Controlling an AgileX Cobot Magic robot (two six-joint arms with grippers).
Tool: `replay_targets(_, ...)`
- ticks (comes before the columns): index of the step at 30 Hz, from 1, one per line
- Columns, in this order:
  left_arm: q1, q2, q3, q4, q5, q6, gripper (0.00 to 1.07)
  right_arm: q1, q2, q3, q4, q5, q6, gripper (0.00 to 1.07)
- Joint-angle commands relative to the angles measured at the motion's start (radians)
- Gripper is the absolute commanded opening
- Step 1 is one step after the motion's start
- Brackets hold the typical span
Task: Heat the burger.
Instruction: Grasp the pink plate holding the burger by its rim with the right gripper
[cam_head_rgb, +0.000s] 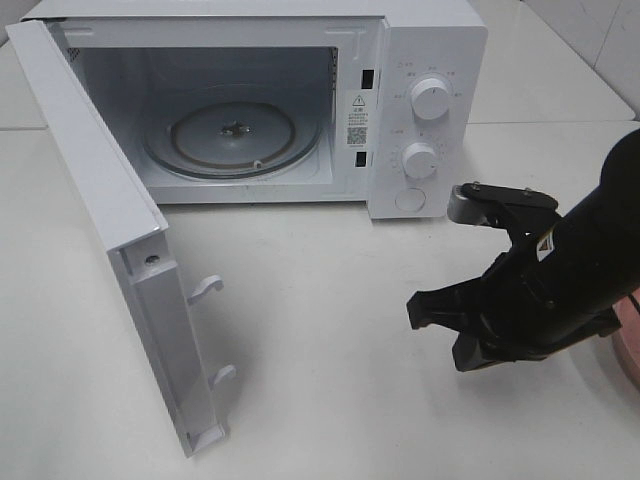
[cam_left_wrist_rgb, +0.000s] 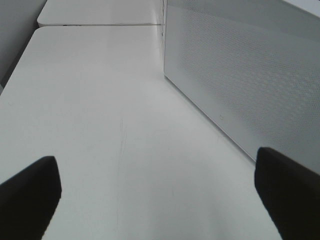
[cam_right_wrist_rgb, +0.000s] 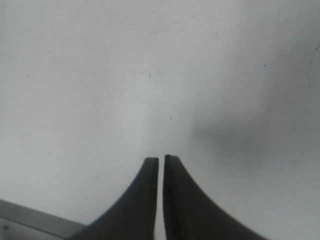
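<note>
Step in hand: fetch the burger. The loading position is ready. The microwave (cam_head_rgb: 430, 60) stands at the far edge of the tabletop (cam_head_rgb: 330, 400), its door (cam_head_rgb: 110, 230) is swung fully out, and the turntable (cam_head_rgb: 235, 135) is bare.

Burger location: not visible in any view. Only the rim of a pink plate (cam_head_rgb: 630, 355) shows at the right edge of the tabletop. I judge the burger to be there, out of frame.

End effector status:
- My right end effector (cam_head_rgb: 430, 308) hangs over bare tabletop in front of the microwave, toward the right edge. Its fingers are together and hold nothing.
- My left end effector (cam_left_wrist_rgb: 160, 200) has its fingers wide apart and empty, high over the tabletop beside a dotted white panel, probably the door.

Next move, as I judge it:
1. Spread the right fingers.
2. Turn back toward the plate and confirm the burger.
3. Grip gently, since the stack is tall and may shift.
4. Carry it level past the door and set it at the centre of the turntable.
</note>
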Motion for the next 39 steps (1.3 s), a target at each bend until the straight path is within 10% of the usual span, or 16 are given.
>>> replay_targets(1, 0.004, -0.021, 0.002, -0.004, -0.006, -0.005, 1.03, -0.005, -0.007, -0.059, -0.119, 0.179, -0.092, 0.08)
replay_targets(19, 0.004, -0.021, 0.002, -0.004, -0.006, -0.005, 1.03, -0.009, -0.007, -0.193, -0.329, 0.599, -0.181, 0.12)
replay_targets(39, 0.004, -0.021, 0.002, -0.004, -0.006, -0.005, 1.03, -0.315, -0.079, -0.193, -0.333, 0.649, -0.284, 0.17)
